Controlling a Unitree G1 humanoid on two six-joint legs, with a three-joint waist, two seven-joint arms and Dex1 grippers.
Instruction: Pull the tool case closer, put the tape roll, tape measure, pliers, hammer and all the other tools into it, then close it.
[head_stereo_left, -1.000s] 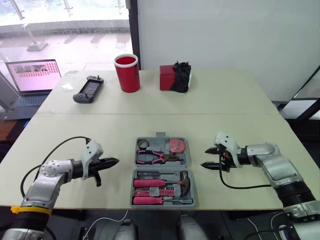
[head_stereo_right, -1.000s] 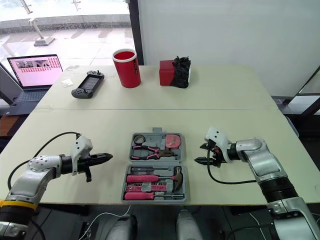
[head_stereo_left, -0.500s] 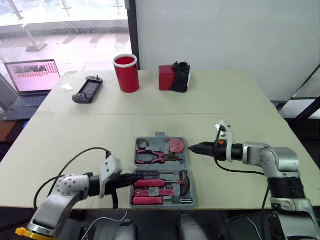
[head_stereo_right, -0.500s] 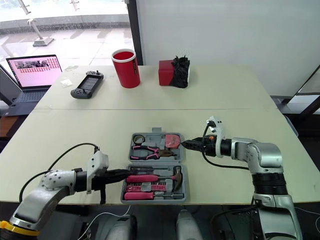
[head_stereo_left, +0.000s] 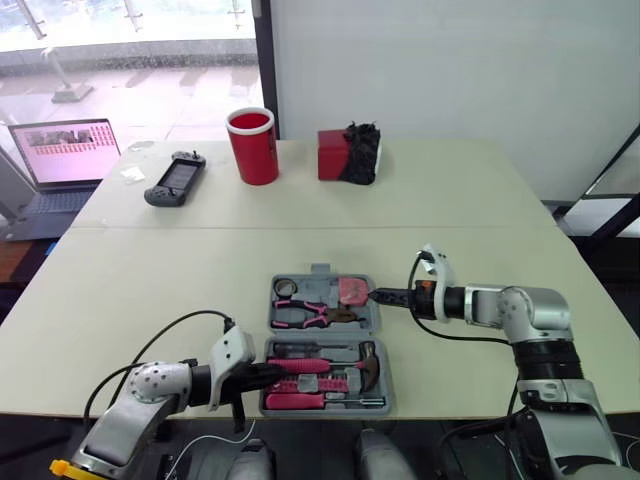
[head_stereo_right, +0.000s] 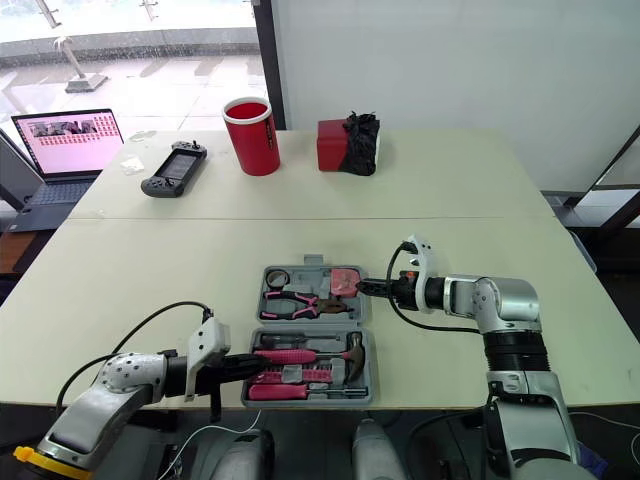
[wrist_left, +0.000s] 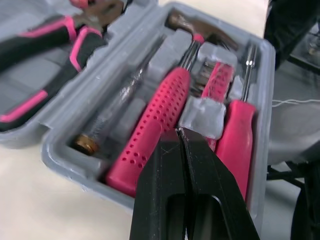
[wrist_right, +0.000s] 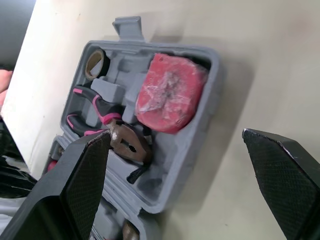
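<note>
Pale counter (head_stereo_left: 200, 270) carries the grey tool case (wrist_right: 216, 85), lying open at its front edge. Left end effector (wrist_left: 180, 134) has its black fingers pressed together and empty, tips just over the pink handle of the hammer (wrist_left: 160, 112) at the case's near corner. Right end effector (head_stereo_left: 374, 294) is spread wide, gripping nothing, beside the rim of the case's far half. Just ahead of it sits the red tape measure (wrist_right: 170, 92), beyond that the pliers (wrist_right: 95, 117) and tape roll (wrist_right: 95, 61). Well past both arms stand a red cup (head_stereo_left: 253, 145) and a laptop (head_stereo_left: 65, 152)
</note>
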